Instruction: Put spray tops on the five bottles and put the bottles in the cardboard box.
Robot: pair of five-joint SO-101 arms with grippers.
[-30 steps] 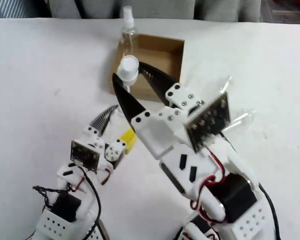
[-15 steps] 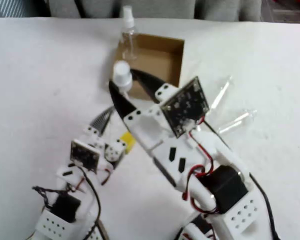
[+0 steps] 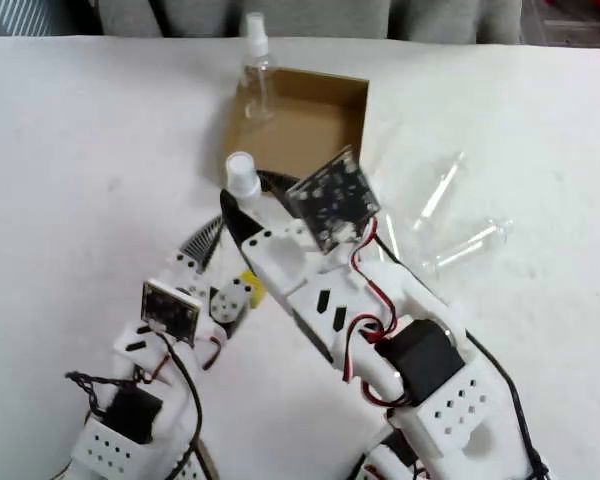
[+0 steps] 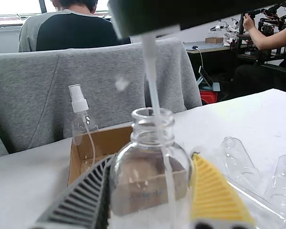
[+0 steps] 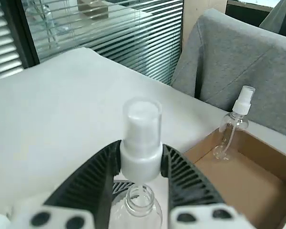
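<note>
One spray top [image 3: 242,172] — lowered | tube now inside bottle [image 4: 148,183] | right pincer [image 5: 141,153] clamped

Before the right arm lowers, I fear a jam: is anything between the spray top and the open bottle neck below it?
Nothing visible does. The spray top in the right gripper hangs directly above the bottle held in the left gripper, and its tube runs through the open neck into the bottle.

Spray top [image 5: 141,138] above upright open bottle [image 4: 148,176] — tube in neck; capped bottle [image 5: 231,126] in box [image 3: 320,125].
</note>
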